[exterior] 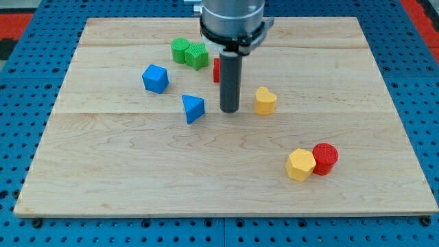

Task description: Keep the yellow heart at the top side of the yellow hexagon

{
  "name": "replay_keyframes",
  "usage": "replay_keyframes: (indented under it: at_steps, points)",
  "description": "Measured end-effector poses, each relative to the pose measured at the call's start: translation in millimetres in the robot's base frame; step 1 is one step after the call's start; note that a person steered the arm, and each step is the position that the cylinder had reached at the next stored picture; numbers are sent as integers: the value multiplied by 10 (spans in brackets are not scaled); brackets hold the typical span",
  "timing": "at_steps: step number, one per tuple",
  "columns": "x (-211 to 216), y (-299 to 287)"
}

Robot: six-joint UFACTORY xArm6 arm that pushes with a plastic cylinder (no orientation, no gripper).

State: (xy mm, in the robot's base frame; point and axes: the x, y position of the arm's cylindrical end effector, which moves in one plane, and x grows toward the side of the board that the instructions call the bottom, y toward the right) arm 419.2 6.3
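Tip (229,110) of the rod stands on the board just left of the heart (265,100), clear of it with bare wood showing between; it touches no block, and being a plain rod it has no jaws to open or close.

Nearest the bottom edge, toward the bottom right corner, the hexagon (300,165) lies with the red cylinder (325,158) touching its right side. The heart is well up the board from it, near the middle, and offset to the left. By that reading the heart already lies on the top side of the hexagon, though not squarely above it.

Judgement: the step in hand is to bring the heart rightward and down toward the hexagon's top face. The tip is on the correct side for a rightward push. It should meet the heart's left face squarely, as an off-centre contact may spin it. The push should stop short of the hexagon, so neither it nor the cylinder is shoved.

Further up, the blue wedge (193,108) and blue cube (156,78) lie left of the rod. A red block (216,70) is mostly hidden behind it. Green blocks (190,53) sit nearest the top edge, out of the path.
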Motion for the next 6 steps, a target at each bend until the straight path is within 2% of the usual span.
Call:
replay_keyframes:
  at_steps: [1,2,3,4,6]
  points:
    - [-235,88]
    - [86,525]
    - [221,535]
    - [-303,177]
    - [295,1320]
